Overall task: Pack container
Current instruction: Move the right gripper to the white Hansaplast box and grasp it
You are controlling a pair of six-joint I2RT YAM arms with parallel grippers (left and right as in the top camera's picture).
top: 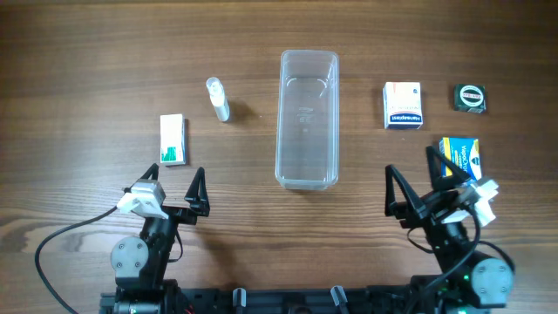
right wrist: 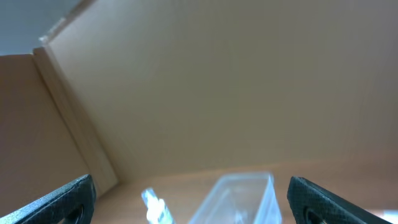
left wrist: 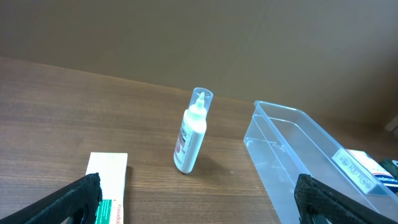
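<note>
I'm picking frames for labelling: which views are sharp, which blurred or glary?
Overhead: sharp, evenly lit, faint glare on the clear container. Left wrist: bottle crisp, its fingers dark and soft. Right wrist: hazy, container blurred, mostly beige backdrop.

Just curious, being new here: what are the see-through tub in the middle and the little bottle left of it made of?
The tub looks like clear, glossy plastic: the table shows through its walls. The bottle seems smooth white plastic with a transparent cap, though that's uncertain.
</note>
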